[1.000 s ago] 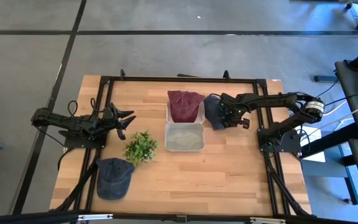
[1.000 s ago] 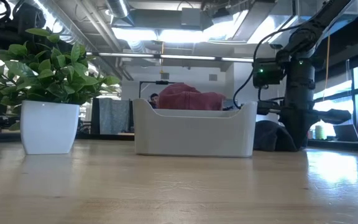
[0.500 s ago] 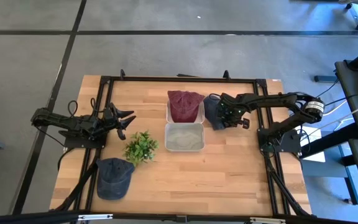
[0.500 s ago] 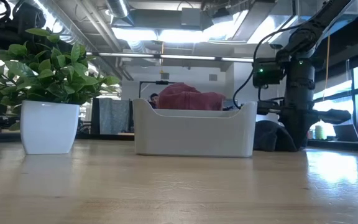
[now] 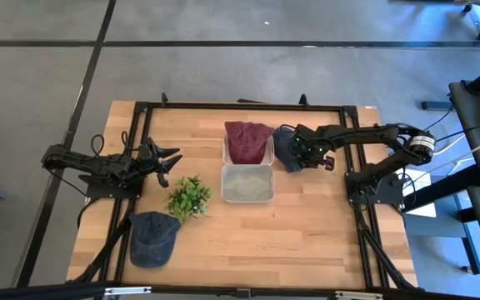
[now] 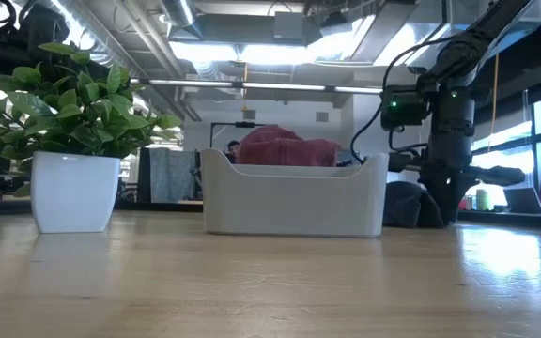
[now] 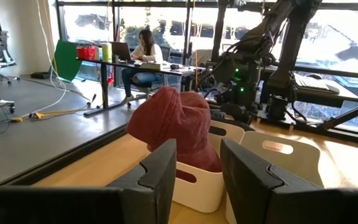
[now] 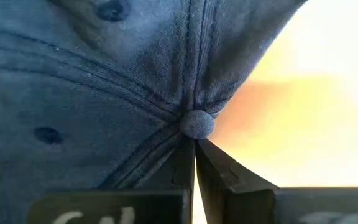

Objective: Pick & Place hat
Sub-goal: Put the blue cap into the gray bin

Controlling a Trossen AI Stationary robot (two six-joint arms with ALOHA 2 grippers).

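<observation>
A dark blue hat (image 5: 282,150) lies on the table just right of the two white bins; in the low view this hat (image 6: 403,204) rests low on the wood. My right gripper (image 5: 295,155) is down on its crown, shut on the cloth; the hat (image 8: 92,81) fills the right wrist view. A red hat (image 5: 247,140) sits in the far bin (image 5: 226,150). A second blue hat (image 5: 152,237) lies near the table's near-left corner. My left gripper (image 5: 172,158) waits open at the left side. My right gripper (image 8: 195,163) pinches the hat's crown right beside its top button (image 8: 197,123), at the fingertips, the two fingers almost together. It comes from above and from the table's right. In the low view the hat's underside still lies on the table.
The near bin (image 5: 247,197) stands against the far one. A small potted plant (image 5: 189,197) stands left of it, white pot (image 6: 73,192) in the low view. Bare wood spreads across the near right of the table (image 5: 307,242). A person sits at a desk (image 7: 143,50) in the room beyond.
My right arm's wrist has barely moved; the dark blue hat stays on the table beside them.
</observation>
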